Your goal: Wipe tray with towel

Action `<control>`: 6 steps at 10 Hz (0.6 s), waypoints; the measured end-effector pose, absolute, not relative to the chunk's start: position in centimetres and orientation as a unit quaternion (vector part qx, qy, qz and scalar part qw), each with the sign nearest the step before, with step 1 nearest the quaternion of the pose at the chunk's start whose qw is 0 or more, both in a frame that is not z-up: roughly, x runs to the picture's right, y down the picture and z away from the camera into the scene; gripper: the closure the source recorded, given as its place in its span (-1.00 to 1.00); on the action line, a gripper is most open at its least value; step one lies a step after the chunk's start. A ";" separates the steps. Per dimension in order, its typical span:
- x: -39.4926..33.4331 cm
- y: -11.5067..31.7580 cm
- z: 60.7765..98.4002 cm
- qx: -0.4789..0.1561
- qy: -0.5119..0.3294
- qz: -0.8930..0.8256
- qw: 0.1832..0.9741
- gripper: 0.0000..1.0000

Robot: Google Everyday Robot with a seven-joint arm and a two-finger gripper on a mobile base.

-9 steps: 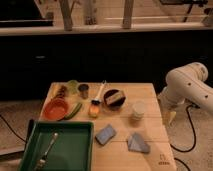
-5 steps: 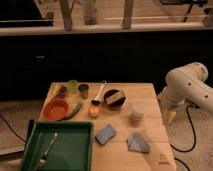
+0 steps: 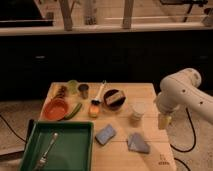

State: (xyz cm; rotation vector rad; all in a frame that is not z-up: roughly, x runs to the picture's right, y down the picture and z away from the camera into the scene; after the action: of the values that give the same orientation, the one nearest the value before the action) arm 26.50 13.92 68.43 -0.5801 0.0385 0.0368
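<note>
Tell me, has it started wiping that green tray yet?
Done: nothing that shows. The towel lies untouched on the wooden table, to the right of the tray. In hand: nothing; the end effector hangs open and empty beside the table's right edge, above and right of the towel. Left: pick up the towel, carry it to the tray and wipe, probably around the fork lying in it.

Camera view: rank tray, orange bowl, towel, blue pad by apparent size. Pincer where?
1. tray
2. orange bowl
3. towel and blue pad: look alike, not ranked.
Pincer hangs open at the table's right edge, holding nothing.
</note>
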 end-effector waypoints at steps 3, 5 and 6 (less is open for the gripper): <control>26.6 14.6 68.2 -0.287 0.020 0.009 0.958 -0.60; 25.7 16.3 68.3 -0.289 0.019 -0.003 0.957 -0.60; 25.4 16.8 68.4 -0.289 0.020 -0.007 0.957 -0.60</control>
State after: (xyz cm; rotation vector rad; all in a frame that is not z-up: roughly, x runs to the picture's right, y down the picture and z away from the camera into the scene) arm 25.44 16.76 68.39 -0.5860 0.0398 -0.0140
